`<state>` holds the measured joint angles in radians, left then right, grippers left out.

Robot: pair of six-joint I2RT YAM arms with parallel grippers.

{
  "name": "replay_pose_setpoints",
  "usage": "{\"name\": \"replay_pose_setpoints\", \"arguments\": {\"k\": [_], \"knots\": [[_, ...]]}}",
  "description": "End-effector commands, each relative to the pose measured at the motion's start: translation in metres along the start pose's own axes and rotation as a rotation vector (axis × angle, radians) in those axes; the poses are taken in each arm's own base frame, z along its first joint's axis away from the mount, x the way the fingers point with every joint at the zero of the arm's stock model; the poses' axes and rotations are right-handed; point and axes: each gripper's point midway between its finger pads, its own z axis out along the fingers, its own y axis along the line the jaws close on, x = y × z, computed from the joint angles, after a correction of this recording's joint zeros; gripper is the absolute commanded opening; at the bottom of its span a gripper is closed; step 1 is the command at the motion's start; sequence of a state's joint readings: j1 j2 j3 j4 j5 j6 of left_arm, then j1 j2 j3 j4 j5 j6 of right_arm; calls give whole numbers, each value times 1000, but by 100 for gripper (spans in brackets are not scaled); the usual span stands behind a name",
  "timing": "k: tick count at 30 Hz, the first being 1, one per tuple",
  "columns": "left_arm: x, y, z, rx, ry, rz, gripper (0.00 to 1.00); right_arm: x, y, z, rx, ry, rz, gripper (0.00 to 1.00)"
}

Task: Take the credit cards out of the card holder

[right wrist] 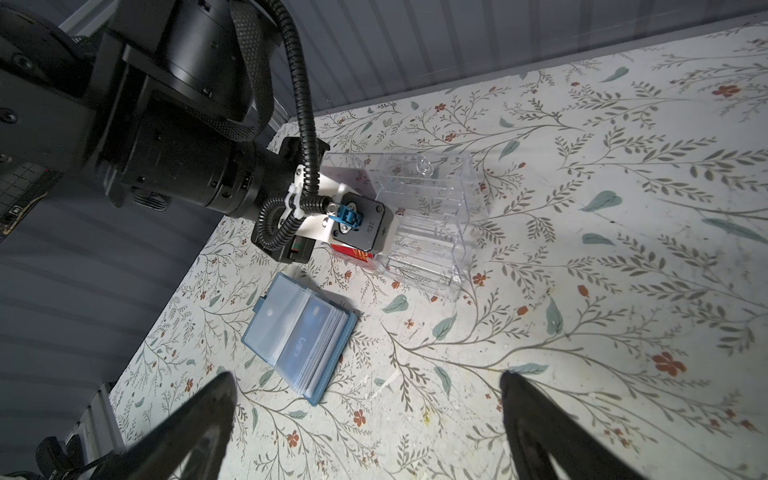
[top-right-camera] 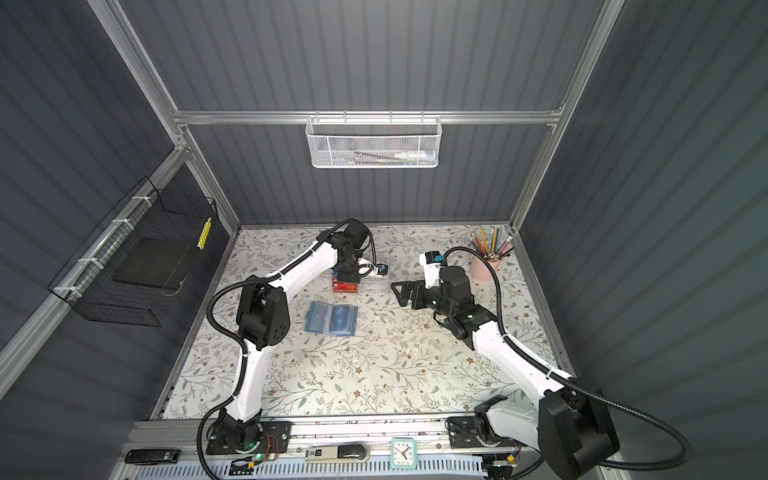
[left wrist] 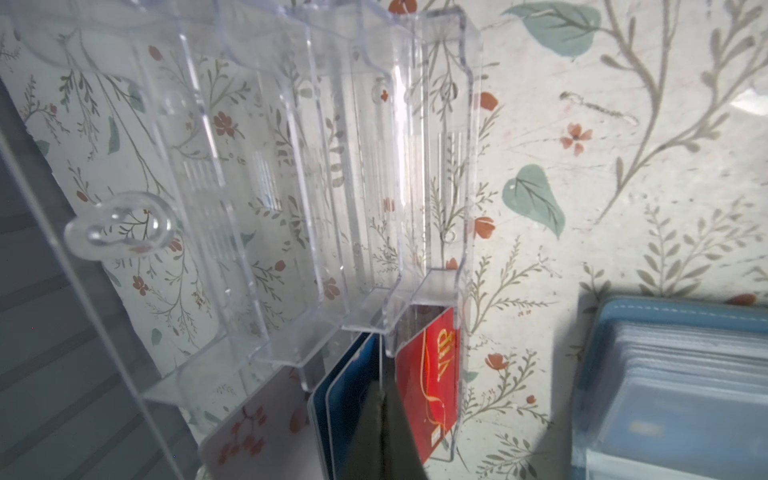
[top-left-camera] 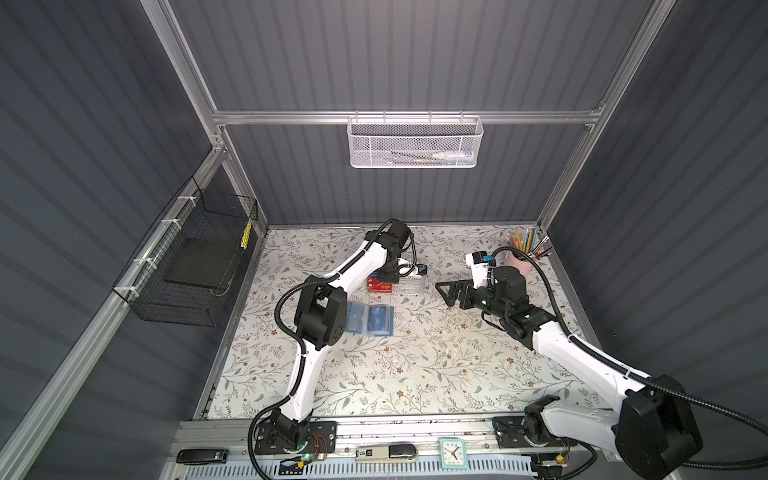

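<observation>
Blue credit cards (left wrist: 345, 407) already stand in the clear acrylic box (left wrist: 291, 166), where the left gripper (left wrist: 382, 432) has its jaws pressed together. Just nearer lies the open card holder (top-left-camera: 370, 318), at least one card left inside. The right gripper (top-left-camera: 444, 295) hovers spread, empty.

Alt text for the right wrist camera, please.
A card holder lies open on the floral table, a blue credit card showing through its clear sleeve. Beyond it the left arm reaches to a clear acrylic box holding a red VIP card. The right gripper, open, frames the foreground.
</observation>
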<state>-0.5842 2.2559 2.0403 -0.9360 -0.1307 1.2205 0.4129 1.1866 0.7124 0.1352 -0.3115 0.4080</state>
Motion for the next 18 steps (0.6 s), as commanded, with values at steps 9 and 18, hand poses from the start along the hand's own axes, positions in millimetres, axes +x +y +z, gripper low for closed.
{"name": "replay_pose_setpoints", "arguments": {"k": [9, 18], "knots": [[1, -5, -9, 9, 18, 219, 8, -3, 2, -1, -16, -12, 1, 99], [0, -2, -15, -11, 15, 209, 13, -3, 3, 0, -17, -11, 2, 99]]}}
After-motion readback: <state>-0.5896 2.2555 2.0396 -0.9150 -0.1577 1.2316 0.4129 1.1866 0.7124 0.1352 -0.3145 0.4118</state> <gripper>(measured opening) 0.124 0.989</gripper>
